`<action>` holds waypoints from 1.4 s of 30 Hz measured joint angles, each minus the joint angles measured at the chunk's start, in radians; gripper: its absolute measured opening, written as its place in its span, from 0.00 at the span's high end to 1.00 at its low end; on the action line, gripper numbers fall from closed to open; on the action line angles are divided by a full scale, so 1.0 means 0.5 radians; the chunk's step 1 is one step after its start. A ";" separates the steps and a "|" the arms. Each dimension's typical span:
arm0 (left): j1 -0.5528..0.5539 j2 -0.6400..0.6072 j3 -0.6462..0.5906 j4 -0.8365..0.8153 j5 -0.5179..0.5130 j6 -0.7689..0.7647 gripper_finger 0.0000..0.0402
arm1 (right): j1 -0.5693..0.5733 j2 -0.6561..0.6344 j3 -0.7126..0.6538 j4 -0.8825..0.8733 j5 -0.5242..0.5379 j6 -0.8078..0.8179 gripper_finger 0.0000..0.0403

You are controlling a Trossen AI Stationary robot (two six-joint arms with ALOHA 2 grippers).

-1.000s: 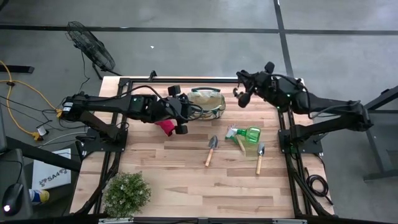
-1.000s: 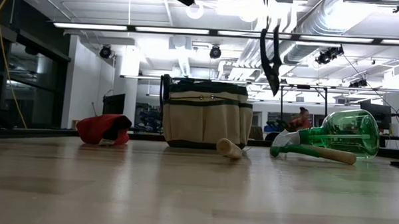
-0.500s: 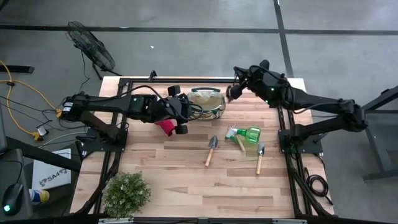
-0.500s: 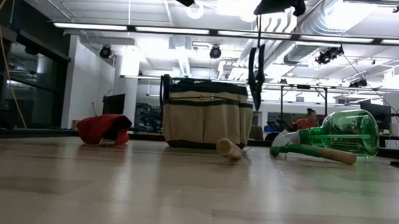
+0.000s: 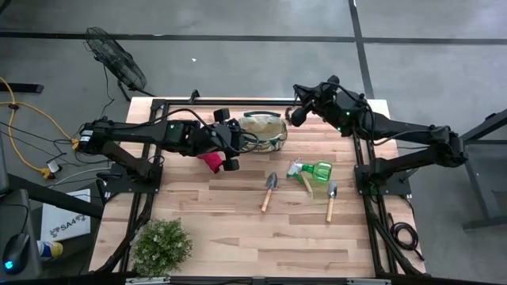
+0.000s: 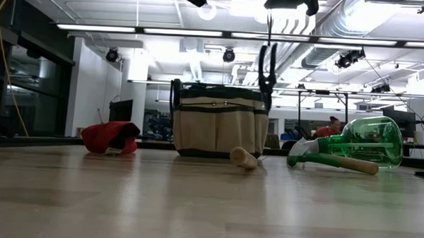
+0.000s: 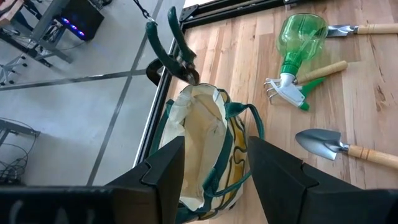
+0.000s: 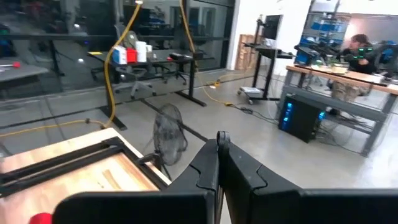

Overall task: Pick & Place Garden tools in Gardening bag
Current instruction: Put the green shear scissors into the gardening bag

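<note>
right gripper (image 5: 299,115) is pinched shut on dark-handled shears (image 6: 266,64), dangling just above the gardening bag (image 5: 265,131) rim. centre over the opening before dropping. left gripper (image 7: 214,163) spread open, above the bag, holding nothing.

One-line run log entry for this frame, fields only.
phase: carry to bag | right gripper: shut on dark-handled tool, by gardening bag rim | left gripper: open, at bag | sprayer, trowels on table

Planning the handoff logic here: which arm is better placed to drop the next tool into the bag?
Right. The right gripper hangs beside the bag's far rim, shut on a green-handled tool dangling above it. The left gripper sits open at the bag's side, holding nothing.
</note>
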State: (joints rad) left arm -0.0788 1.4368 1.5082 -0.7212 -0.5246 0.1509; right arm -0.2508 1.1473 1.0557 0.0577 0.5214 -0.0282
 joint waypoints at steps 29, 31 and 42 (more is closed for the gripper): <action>0.000 0.001 0.000 -0.014 0.003 -0.007 0.58 | 0.127 0.000 0.000 0.104 -0.070 0.114 0.99; 0.000 0.001 0.000 -0.014 0.003 -0.007 0.58 | 0.148 0.000 0.000 0.104 -0.043 0.108 0.99; 0.000 0.002 0.000 -0.024 0.011 -0.014 0.58 | 0.159 0.068 0.000 0.120 -0.050 0.180 0.99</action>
State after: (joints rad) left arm -0.0786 1.4376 1.5082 -0.7329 -0.5190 0.1440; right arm -0.1715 1.1815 1.0557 0.1177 0.4962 0.0618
